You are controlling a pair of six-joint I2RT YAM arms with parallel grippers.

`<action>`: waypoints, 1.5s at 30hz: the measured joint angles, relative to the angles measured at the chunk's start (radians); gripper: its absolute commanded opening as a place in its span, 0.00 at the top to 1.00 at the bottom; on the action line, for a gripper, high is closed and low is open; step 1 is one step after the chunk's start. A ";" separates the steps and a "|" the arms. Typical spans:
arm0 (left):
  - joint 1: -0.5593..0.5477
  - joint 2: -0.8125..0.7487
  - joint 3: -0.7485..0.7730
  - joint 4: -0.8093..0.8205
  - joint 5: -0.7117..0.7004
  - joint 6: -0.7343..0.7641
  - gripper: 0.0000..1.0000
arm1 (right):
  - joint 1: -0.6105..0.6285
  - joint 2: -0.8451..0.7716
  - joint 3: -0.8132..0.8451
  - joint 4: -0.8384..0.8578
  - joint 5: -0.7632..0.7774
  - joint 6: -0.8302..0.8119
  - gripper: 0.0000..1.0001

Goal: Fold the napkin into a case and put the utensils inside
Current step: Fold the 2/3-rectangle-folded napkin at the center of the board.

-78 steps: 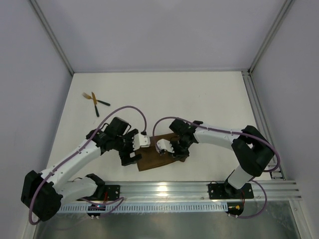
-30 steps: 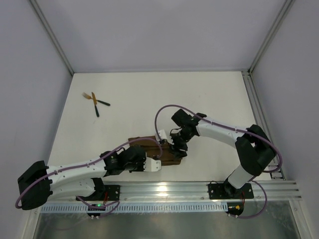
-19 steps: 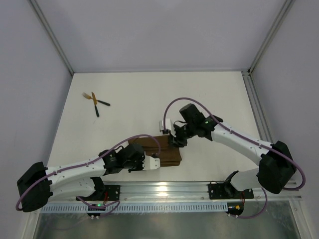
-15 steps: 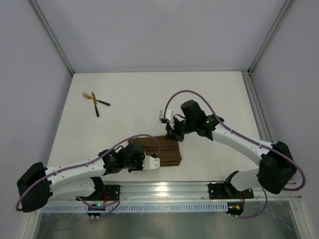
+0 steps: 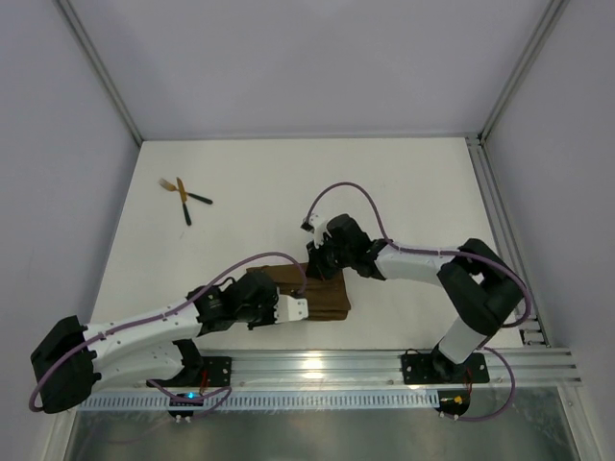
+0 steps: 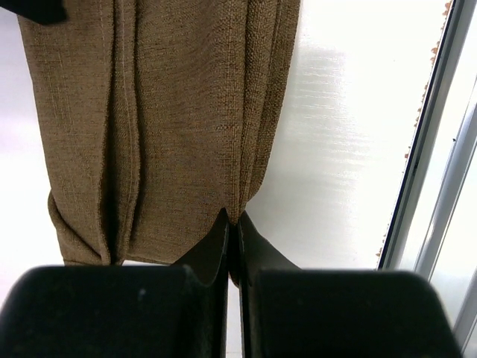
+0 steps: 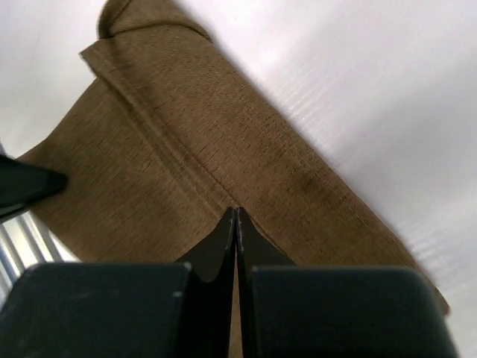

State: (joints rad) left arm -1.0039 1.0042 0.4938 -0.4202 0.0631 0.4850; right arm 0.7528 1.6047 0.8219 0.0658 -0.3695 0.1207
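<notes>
So here's where I'm at: the napkin point(image 5: 317, 296) is already down to a narrow brown oblong with a few stacked layers and a stitched seam running along it. It lies flat on the desk point(image 5: 404, 182) near the front edge, right between my two arms. My left fingers point(image 6: 212, 246) are closed at the near short end, and since the cloth puckers in toward the tips I'd say they have that edge pinched. My right fingers point(image 7: 216, 242) are closed too, tips down on the top layer at the far side, but honestly I can't tell whether any cloth is caught between them or they're just pressing on it. From these views I can't make out a diagonal edge or an opening, so my guess is the folding is mostly done but still needs a last tuck or some smoothing. The utensils point(image 5: 183, 195) haven't been dealt with at all. They're crossed over each other way off at the far left of the desk, well apart from the napkin. So the whole second half is left: fetch both pieces and slide them in.
</notes>
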 measured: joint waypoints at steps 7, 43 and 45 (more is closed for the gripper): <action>0.022 0.012 0.025 -0.005 0.009 -0.018 1.00 | 0.009 0.158 0.021 0.085 0.052 0.141 0.97; 0.453 0.426 0.354 0.000 0.204 -0.181 1.00 | 0.064 0.118 -0.037 0.126 0.018 0.074 0.90; 0.453 0.419 0.351 0.000 0.207 -0.175 1.00 | 0.067 0.074 -0.060 0.106 0.046 0.052 0.88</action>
State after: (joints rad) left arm -0.5510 1.4231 0.8448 -0.4198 0.2699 0.3103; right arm 0.8196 1.6787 0.7624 0.1719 -0.3237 0.1730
